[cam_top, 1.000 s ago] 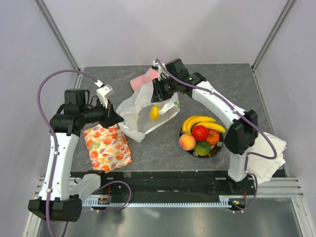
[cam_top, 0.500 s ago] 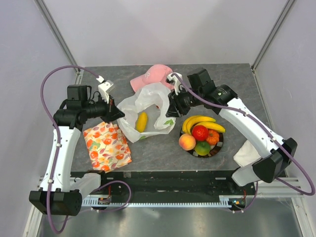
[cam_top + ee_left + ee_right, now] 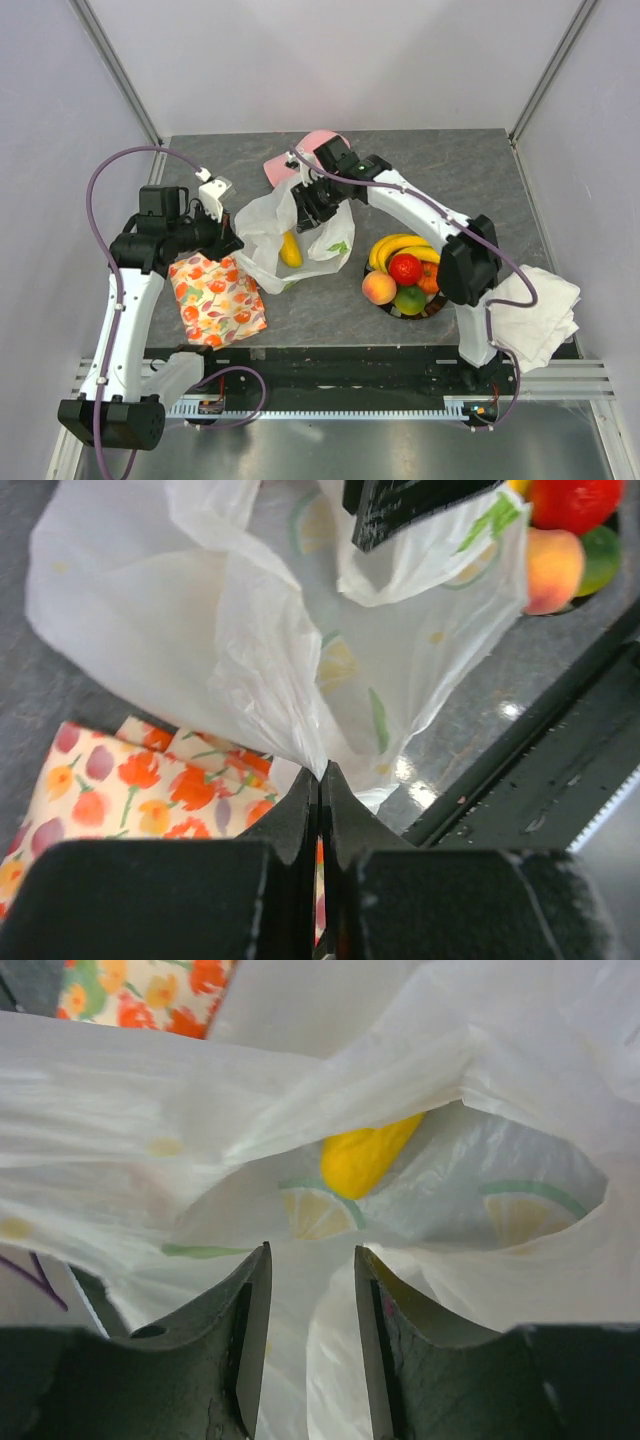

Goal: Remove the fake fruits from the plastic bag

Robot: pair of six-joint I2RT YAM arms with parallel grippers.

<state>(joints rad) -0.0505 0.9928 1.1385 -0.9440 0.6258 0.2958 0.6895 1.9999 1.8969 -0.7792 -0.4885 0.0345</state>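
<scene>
1. From above.
   - Left gripper (image 3: 232, 243) clamped on the left edge of the bag (image 3: 262, 225), probably to anchor it on the table (image 3: 470, 170) and keep the mouth stretched open.
   - Right gripper (image 3: 305, 205) down at the bag's far side, over the opening. From here, impossible to tell how wide.
   - One yellow fruit (image 3: 290, 250) inside the bag, showing through the open mouth.
   - Already out, heaped on a plate (image 3: 428, 311) just right of the bag: bananas (image 3: 400, 245), red fruit (image 3: 405, 268), peach (image 3: 378, 288), lime (image 3: 409, 299).
   - Flowered cloth (image 3: 217, 297) touching the bag's near-left corner. Pink cap (image 3: 312, 145) partly hidden behind the bag.

2. From the left wrist.
   - Fingers pressed tight together, pinching a gathered fold of bag at the tips, with the film fanning up and away from there.
   - Flowered cloth directly beneath.
   - Printed on the film: pale lemon slices and green leaf strokes. No words or brand legible.

3. From the right wrist.
   - Jaws spread, with loose film lying across the gap and nothing gripped as far as can be told.
   - Pointed at the yellow fruit, near and just beyond the tips, half hidden behind a fold.
   - Judging by that aim, lined up to reach in for this last piece.
   - Lemon-slice prints here too, and no lettering.
</scene>
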